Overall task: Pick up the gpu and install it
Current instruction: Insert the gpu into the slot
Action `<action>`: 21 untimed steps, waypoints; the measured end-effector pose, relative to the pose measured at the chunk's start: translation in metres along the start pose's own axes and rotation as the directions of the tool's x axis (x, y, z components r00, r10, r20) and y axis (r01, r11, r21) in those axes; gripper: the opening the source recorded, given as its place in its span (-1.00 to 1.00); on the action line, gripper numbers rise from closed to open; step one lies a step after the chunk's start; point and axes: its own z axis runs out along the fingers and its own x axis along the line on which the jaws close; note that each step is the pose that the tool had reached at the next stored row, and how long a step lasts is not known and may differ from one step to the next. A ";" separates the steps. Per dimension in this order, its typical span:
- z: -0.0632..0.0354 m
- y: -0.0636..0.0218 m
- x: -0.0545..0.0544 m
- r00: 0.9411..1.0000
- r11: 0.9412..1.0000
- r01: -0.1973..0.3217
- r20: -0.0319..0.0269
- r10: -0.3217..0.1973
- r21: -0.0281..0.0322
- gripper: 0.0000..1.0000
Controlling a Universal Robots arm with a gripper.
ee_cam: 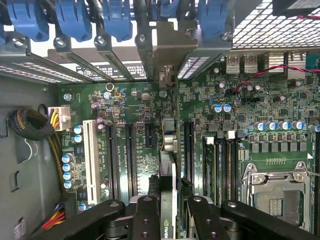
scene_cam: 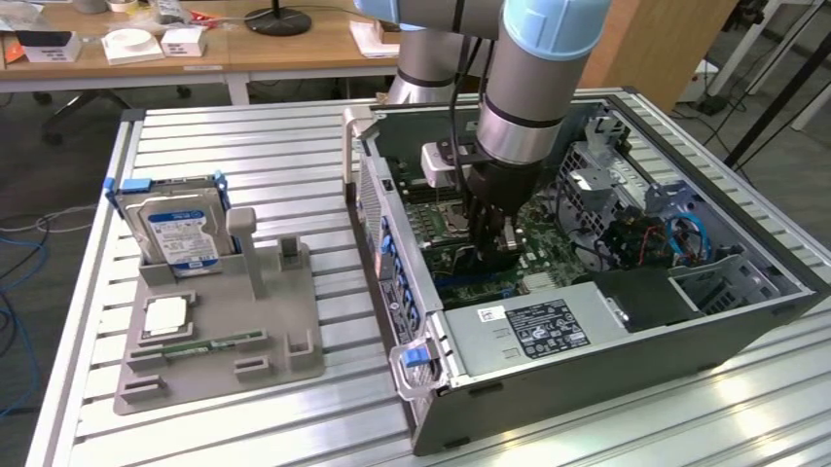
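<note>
My gripper [scene_cam: 492, 251] is low inside the open computer case [scene_cam: 624, 341], over the green motherboard [ee_cam: 125, 115]. It is opening around the gpu [ee_cam: 168, 165], a thin dark card seen edge-on between the black fingers [ee_cam: 145, 220]. The card stands upright on its edge along a long expansion slot, its silvery bracket end [ee_cam: 165, 52] reaching the case's rear slot openings. Whether the card's edge connector is seated in the slot is hidden by the card itself. In the exterior view the fingers cover most of the card.
Blue slot clips [ee_cam: 115, 20] line the rear wall near the bracket. The CPU socket [ee_cam: 277, 195] and capacitors lie beside the card. Outside the case, a grey fixture [scene_cam: 221, 336] holds a hard drive [scene_cam: 182, 229], a chip [scene_cam: 166, 316] and a green RAM stick [scene_cam: 214, 343].
</note>
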 end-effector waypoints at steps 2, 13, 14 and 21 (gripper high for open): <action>0.0000 0.0000 0.000 1.000 1.000 0.000 0.000 0.000 0.000 -0.47; 0.0019 0.0000 0.000 1.000 1.000 0.000 0.001 0.000 0.001 -0.47; 0.0018 0.0000 0.000 1.000 1.000 0.000 0.000 0.000 0.001 -0.47; 0.0017 0.0000 0.000 1.000 1.000 0.000 0.000 0.000 0.001 -0.47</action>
